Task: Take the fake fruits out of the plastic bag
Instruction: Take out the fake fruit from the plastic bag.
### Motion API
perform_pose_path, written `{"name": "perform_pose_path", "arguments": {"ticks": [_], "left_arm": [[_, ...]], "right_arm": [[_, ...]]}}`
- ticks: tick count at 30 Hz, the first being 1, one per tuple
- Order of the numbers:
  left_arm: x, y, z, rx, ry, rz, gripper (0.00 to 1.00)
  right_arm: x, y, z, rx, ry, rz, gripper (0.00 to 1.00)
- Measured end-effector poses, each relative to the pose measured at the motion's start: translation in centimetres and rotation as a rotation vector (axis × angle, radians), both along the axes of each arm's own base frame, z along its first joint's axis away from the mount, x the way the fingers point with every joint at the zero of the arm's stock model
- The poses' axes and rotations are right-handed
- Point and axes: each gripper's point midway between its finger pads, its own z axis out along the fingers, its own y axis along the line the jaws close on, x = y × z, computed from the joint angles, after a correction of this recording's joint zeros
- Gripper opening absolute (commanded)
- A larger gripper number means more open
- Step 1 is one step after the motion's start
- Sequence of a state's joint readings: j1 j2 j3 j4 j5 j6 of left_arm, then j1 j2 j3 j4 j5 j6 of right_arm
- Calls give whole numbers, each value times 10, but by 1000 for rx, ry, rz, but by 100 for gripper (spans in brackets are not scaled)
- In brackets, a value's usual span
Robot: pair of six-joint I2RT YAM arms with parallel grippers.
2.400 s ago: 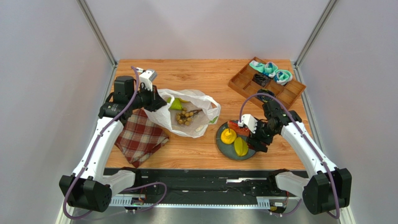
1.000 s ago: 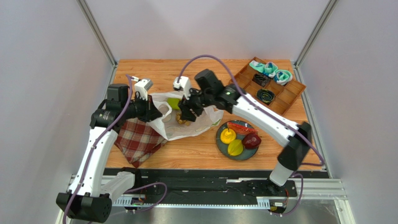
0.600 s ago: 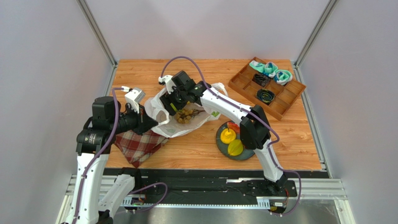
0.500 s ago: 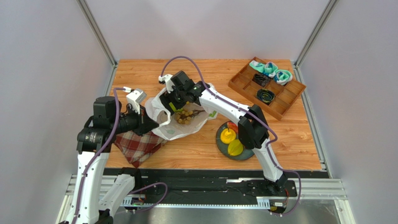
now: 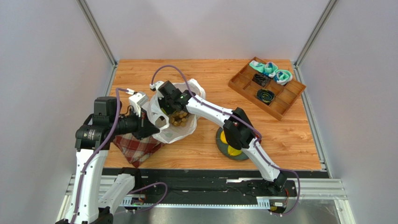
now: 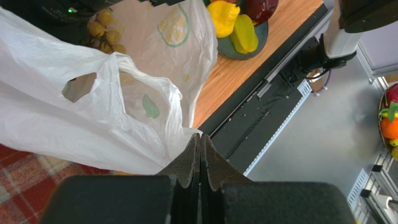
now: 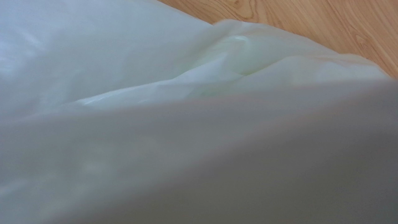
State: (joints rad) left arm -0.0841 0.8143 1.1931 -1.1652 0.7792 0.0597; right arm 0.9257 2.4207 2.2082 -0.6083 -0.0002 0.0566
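Left wrist: left gripper [image 6: 200,142] clamped on plastic bag [image 6: 70,128] edge; right gripper [image 5: 166,108] inside, state unclear.

White bag [image 5: 174,136], red plaid cloth [image 5: 135,145], brown grapes [image 5: 177,119]

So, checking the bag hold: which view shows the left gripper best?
Left wrist: the left gripper fills the foreground, fingers shut on the plastic bag edge. Top external shows it small, at the bag's edge. Right wrist misses it, showing mostly bag film.
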Motion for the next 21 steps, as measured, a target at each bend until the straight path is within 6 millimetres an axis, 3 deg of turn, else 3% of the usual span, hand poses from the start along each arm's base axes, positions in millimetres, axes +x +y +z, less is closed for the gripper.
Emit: {"name": "perform_pose_path", "arguments": {"ticks": [5,8,11,19,20,21], "left_arm": [[-7,-2,6,-9,-5,-22,0],[-8,-2,6,-11,-4,-24,0],[-8,-2,5,-12,-1,-26,0],[-9,-3,-3,-15,23,-27,0],[-9,-3,-3,-15,22,-27,0],[-9,-3,-3,-15,20,-27,0]], "right_arm": [[1,4,-19,-38,-26,-24,98],[3,6,-24,-47,-43,-34,91],[6,10,-24,-39,-66,-29,76],[2,29,-12,31,-72,54,49],[1,30,-12,34,-69,67,34],[-1,31,-12,38,-65,80,27]]}}
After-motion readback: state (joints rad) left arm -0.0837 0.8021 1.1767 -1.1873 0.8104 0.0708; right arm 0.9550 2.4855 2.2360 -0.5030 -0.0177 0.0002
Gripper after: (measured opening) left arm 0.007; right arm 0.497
